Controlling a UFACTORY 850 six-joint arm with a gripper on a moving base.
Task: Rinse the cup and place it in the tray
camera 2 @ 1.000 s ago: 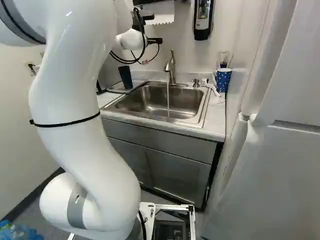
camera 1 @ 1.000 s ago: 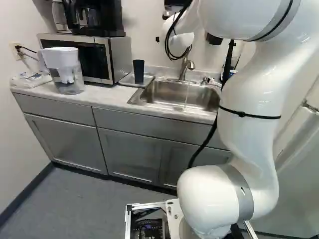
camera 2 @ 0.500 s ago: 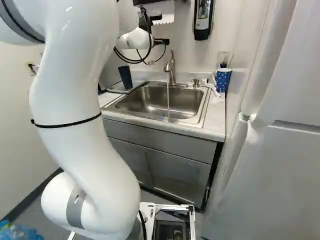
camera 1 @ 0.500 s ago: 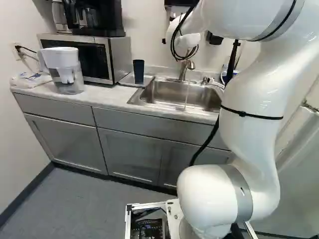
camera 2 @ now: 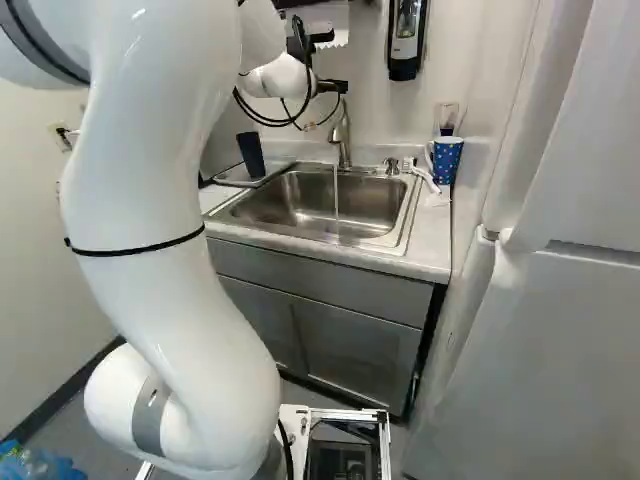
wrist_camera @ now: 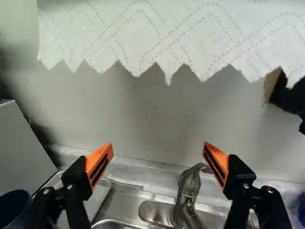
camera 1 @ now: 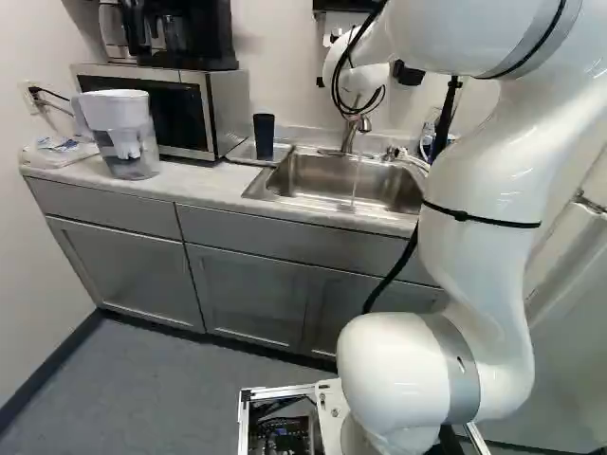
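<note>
Arm (camera 2: 277, 77): had swung right, likely seeking the mug (camera 2: 447, 162).
Fingers (wrist_camera: 99, 161): stood open, empty.
Tap (camera 2: 343, 142): ran into the sink (camera 2: 290, 208), ready for rinsing.

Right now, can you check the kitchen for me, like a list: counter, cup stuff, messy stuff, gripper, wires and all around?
surface: pale counter, sink, water running from the faucet
job's things: dark cup stands on the tray; dotted mug beside the sink; can't tell which one is meant
clutter: pitcher on the counter
gripper: open, nothing held
cables: black cables loop by the arm
surroundings: microwave, paper towel, soap dispenser
</note>
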